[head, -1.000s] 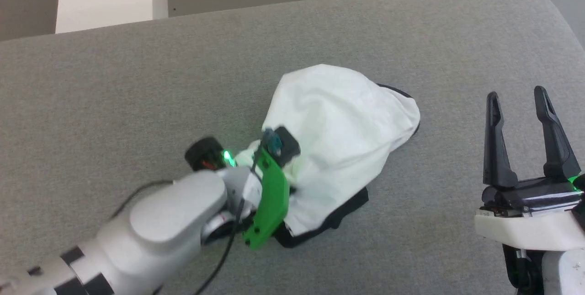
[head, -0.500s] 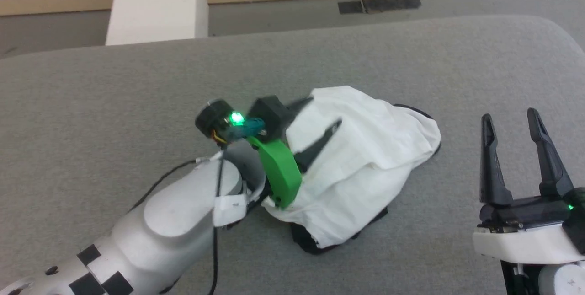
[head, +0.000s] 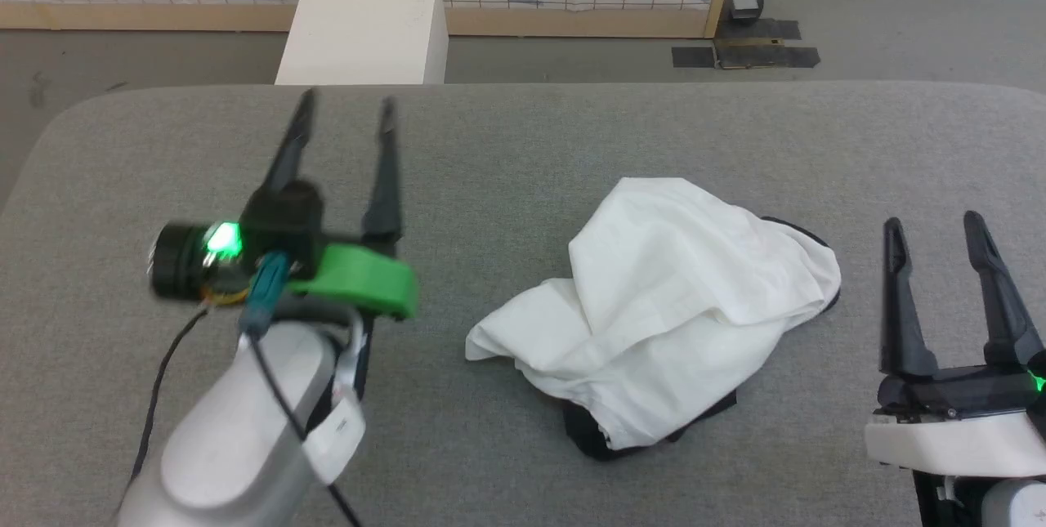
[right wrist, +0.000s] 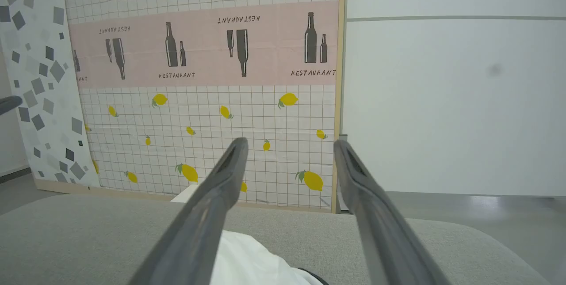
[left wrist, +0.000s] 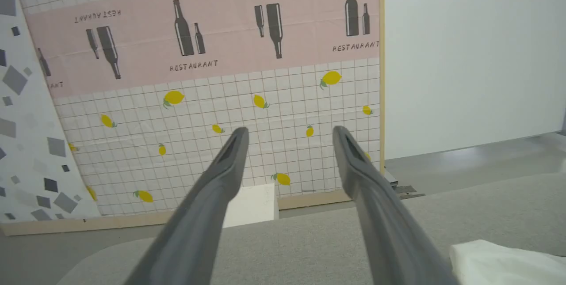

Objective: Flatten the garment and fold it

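- garment [head: 678, 306] lies crumpled in one heap on the grey counter [head: 523, 143], centre-right of the head view. The white body is bunched on top and black bits poke out at the lower edge and right side, probably sleeves or trim, can't tell which.
- left pincer [head: 347, 100]: jaws spread wide, nothing in them, up in the left half of the frame, well apart from the cloth.
- right pincer [head: 932, 222]: jaws wide too, empty, lower right, near the heap's right edge but not touching.
- Progress: barely begun, by the look of it. Nothing is flattened and no fold is made, so spreading, smoothing and every fold are left.
- Writing: the pink band on the backdrop [left wrist: 193, 65] reads "RESTAURANT" between bottle silhouettes, some copies upside down, with lemon print on the grid below. No label or brand is readable on the garment.
- white box [head: 365, 29] stands on the floor beyond the counter, upper left.
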Controlling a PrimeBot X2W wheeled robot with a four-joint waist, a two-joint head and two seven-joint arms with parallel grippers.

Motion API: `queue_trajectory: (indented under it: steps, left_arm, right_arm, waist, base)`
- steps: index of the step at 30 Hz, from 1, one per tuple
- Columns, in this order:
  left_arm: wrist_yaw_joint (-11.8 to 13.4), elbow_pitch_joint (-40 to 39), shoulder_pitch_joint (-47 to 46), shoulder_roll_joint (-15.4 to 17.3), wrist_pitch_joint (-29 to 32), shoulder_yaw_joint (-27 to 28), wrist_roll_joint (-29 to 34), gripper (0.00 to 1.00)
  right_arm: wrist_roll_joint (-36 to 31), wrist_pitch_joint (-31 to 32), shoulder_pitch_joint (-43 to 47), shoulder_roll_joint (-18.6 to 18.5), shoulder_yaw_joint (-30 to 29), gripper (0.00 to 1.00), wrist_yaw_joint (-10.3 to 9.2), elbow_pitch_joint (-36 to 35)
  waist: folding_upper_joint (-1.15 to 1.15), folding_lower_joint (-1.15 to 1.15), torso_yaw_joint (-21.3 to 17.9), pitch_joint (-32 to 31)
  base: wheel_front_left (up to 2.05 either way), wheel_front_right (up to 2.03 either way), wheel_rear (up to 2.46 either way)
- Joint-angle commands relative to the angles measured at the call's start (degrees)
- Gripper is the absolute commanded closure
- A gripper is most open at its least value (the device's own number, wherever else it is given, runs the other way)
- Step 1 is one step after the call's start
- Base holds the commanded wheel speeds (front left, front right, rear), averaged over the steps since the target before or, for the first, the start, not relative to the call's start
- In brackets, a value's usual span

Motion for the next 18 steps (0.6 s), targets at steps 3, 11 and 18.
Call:
queue_trajectory:
  steps: [3,11,18]
  left_arm:
    - [2.2,-1.9,7.7,-1.2,-0.2,6.1,4.8,0.0]
    - [-1.3,-2.0,20.5,-5.7,-0.3,16.6,10.7,0.0]
    - [-7.9,-2.1,26.2,-11.0,-0.3,22.6,14.1,0.0]
  right_arm:
    - [0.7,-0.3,0.6,0.0,-0.9,0.0,-0.09,0.8]
    - [1.9,-0.3,1.3,0.0,-1.3,0.0,-0.09,2.7]
    - [1.7,-0.3,2.6,0.0,-1.0,0.0,-0.09,3.7]
  waist:
    - [0.0,0.0,0.3,0.0]
    - [0.0,0.0,0.4,-0.6]
    - [0.0,0.0,0.5,-1.1]
  base:
    - [0.0,0.0,0.0]
    - [0.0,0.0,0.0]
    - [0.0,0.0,0.0]
